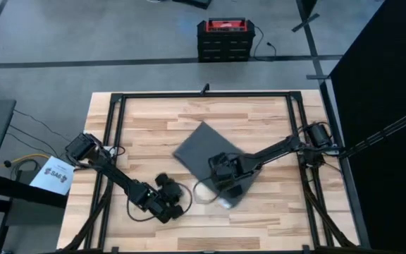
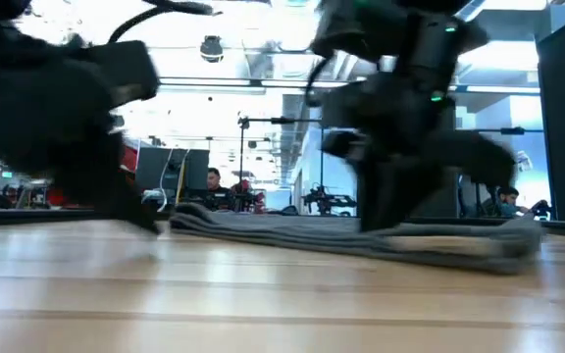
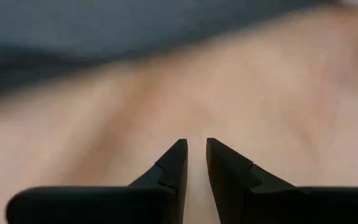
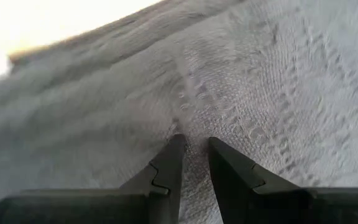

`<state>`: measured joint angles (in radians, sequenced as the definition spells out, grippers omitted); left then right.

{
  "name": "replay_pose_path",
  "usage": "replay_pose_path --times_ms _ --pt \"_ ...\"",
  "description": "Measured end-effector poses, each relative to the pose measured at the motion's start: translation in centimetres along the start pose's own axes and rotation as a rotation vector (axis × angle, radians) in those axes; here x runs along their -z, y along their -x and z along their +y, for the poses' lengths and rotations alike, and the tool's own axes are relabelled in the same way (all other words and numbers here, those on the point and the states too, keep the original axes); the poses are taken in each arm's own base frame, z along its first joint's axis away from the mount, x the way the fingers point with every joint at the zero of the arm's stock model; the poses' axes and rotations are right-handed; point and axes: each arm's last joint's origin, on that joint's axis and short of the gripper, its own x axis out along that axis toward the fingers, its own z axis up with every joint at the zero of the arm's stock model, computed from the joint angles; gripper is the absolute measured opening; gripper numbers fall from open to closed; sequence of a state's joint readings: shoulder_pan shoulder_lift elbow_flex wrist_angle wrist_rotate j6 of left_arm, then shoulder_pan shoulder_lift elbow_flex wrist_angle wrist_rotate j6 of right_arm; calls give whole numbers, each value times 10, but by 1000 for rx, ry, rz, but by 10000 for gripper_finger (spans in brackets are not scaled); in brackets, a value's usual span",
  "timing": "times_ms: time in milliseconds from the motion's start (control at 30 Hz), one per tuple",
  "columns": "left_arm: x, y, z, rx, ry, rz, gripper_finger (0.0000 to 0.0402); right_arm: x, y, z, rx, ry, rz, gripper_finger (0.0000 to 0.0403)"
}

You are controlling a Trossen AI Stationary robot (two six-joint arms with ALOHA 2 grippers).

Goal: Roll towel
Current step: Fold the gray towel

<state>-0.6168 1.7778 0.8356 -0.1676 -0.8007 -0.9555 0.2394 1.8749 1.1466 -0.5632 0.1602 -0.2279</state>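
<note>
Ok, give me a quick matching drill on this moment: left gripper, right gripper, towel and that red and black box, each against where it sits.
Things:
1. left gripper
2. right gripper
3. towel
4. red and black box

Places:
A. on the floor beyond the table's far edge
B. pressed onto the grey cloth
C. lying flat at mid-table
D. over bare wood, beside the cloth

Pairs: 1-D, 2-B, 3-C, 4-A

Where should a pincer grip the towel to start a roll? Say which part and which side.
The near corner of the towel, approached from the table's front edge: it lies flat and turned diamond-wise, so that corner is a thin free edge. The right pincer is pressing farther in.
</note>
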Motion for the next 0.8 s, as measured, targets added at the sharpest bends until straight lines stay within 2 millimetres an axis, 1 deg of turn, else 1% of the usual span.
replay_pose_path --times_ms 67,100,167,233,300,467,600,733,800 --pt "-10 -1 8 -97 16 -98 46 4 11 4 6 -36 -54 67" --pt "-14 -4 12 -134 24 -122 46 6 16 7 9 -53 -86 67" --pt "-25 -15 23 -196 27 -125 46 11 19 14 6 -82 -131 67" --pt "-36 -26 33 -233 29 -124 46 16 15 25 -5 -100 -161 67" --pt "-45 -38 41 -224 31 -92 46 19 12 35 -14 -125 -195 67" --pt "-56 -59 62 -210 -52 10 46 24 6 58 -47 -176 -265 67" --pt "-52 -65 74 -128 -102 193 46 31 2 70 -61 -204 -284 67" --pt "-45 -61 80 -163 -87 307 46 41 -3 74 -61 -254 -269 66" --pt "-41 -58 80 -172 -85 340 46 46 -6 74 -58 -269 -258 66"
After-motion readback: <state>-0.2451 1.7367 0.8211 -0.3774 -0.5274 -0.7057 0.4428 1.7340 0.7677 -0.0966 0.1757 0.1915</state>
